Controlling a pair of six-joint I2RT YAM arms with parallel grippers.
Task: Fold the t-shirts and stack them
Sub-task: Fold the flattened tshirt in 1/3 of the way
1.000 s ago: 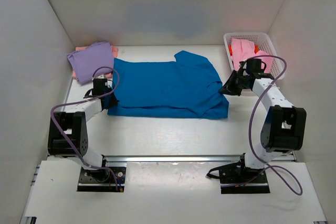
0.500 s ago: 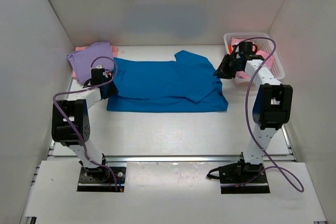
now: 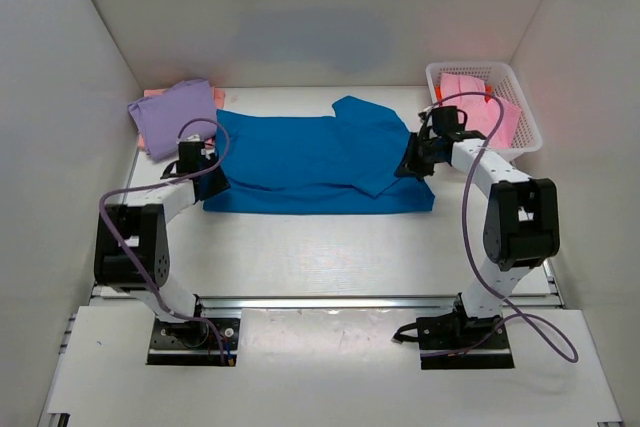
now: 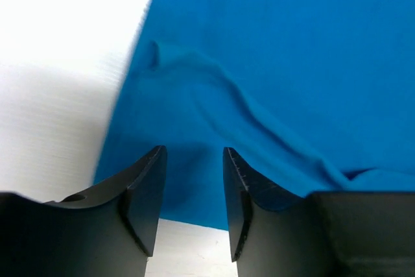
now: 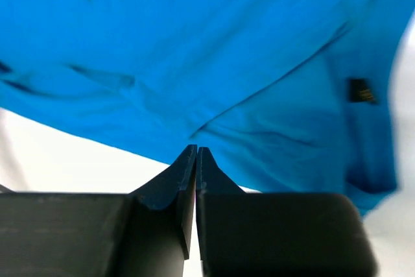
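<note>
One overhead view alone shows the lavender t-shirt [image 3: 172, 117] and basket [image 3: 480, 67].

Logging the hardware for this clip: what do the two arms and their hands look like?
Both arms match: the left arm and right arm have white links joined by chunky black joint housings, on black base plates. A loose purple cable loops along each. The left hand and right hand each have two matte black fingers tapering to curved tips.

You see the bright blue t-shirt [image 3: 300, 162] as soft, matt cloth with light creases. The basket [image 3: 470, 66] is white plastic mesh. The table [image 3: 330, 242] looks matt white and smooth.
</note>
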